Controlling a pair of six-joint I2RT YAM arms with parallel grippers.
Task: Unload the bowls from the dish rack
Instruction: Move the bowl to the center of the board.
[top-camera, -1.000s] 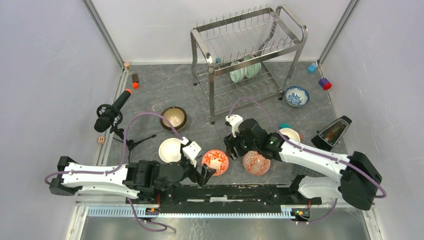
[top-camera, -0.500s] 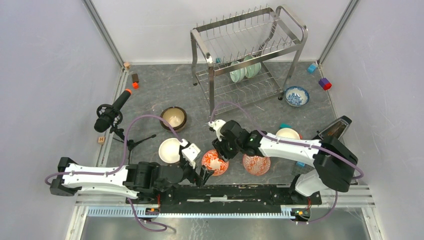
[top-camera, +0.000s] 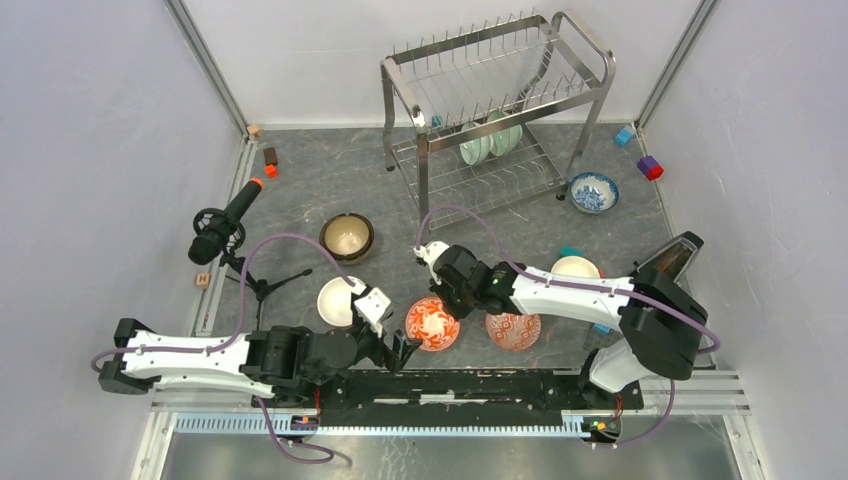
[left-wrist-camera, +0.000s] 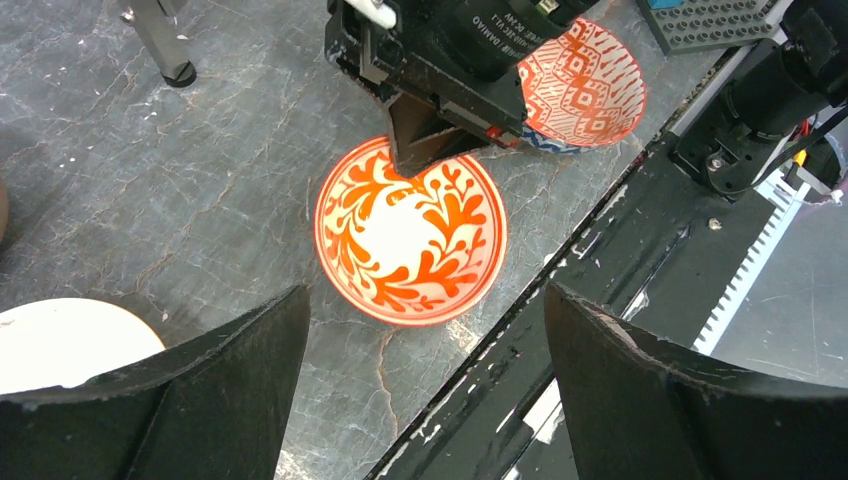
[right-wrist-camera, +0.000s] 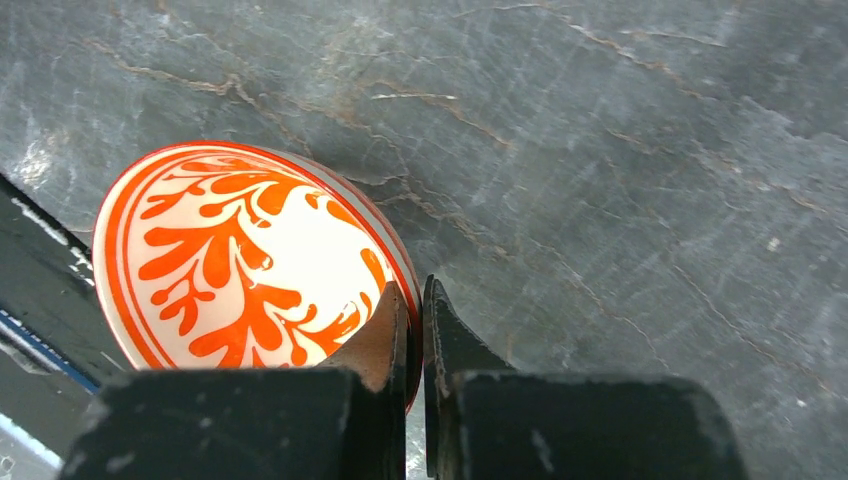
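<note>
A red-orange leaf-patterned bowl (top-camera: 432, 323) (left-wrist-camera: 410, 235) (right-wrist-camera: 240, 260) sits on the grey table near the front rail. My right gripper (top-camera: 449, 301) (left-wrist-camera: 421, 158) (right-wrist-camera: 415, 300) is shut on its far rim, one finger inside and one outside. My left gripper (top-camera: 398, 348) (left-wrist-camera: 425, 300) stands open just short of the bowl's near side, touching nothing. A second red-orange patterned bowl (top-camera: 513, 330) (left-wrist-camera: 585, 85) lies to the right. Two pale green bowls (top-camera: 490, 143) stand on the lower tier of the dish rack (top-camera: 497, 110).
On the table lie a white bowl (top-camera: 338, 300) (left-wrist-camera: 70, 345), a dark brown bowl (top-camera: 347, 237), a cream bowl (top-camera: 578, 267) and a blue-and-white bowl (top-camera: 593, 192). A microphone on a stand (top-camera: 225, 225) is at the left, toy blocks (top-camera: 650, 167) at the right.
My right gripper lowered to the leaf-patterned bowl and closed on its rim. The left arm drew back slightly, still open.
</note>
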